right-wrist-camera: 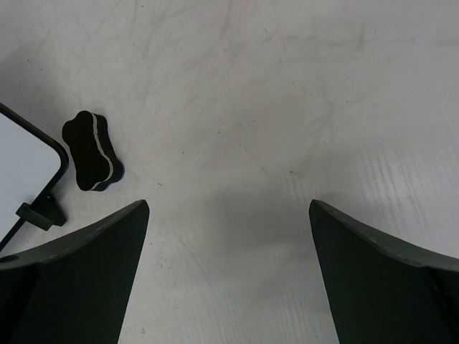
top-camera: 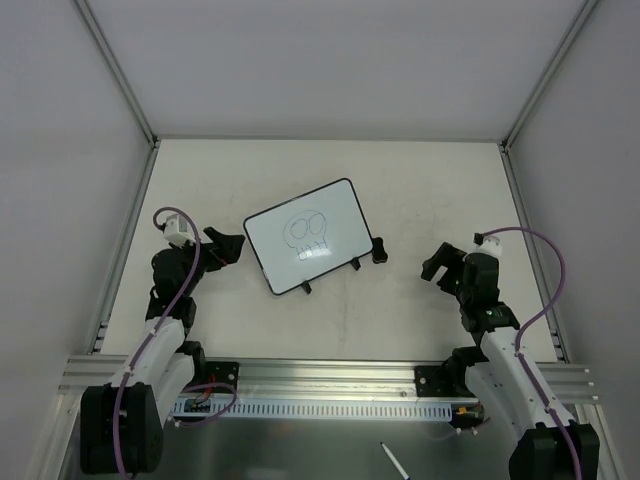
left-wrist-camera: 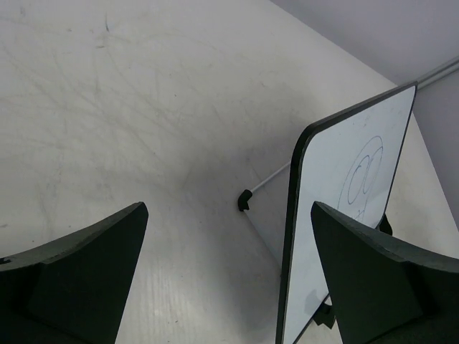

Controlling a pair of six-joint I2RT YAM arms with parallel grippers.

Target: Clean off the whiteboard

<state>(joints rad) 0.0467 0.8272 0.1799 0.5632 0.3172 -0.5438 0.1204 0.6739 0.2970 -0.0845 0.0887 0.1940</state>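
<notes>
The whiteboard (top-camera: 305,235), white with a thin black frame and small black feet, lies tilted in the middle of the table with a blue skull-like drawing on it. In the left wrist view its left edge (left-wrist-camera: 344,193) stands between my fingers. My left gripper (top-camera: 232,247) is open, right at the board's left edge. A small black eraser block (top-camera: 378,248) lies just right of the board; it also shows in the right wrist view (right-wrist-camera: 93,150). My right gripper (top-camera: 440,262) is open and empty, a short way right of the eraser.
The table (top-camera: 420,190) is walled by grey panels with aluminium posts at the back corners. An aluminium rail (top-camera: 330,385) runs along the near edge by the arm bases. A pen (top-camera: 395,462) lies below the rail.
</notes>
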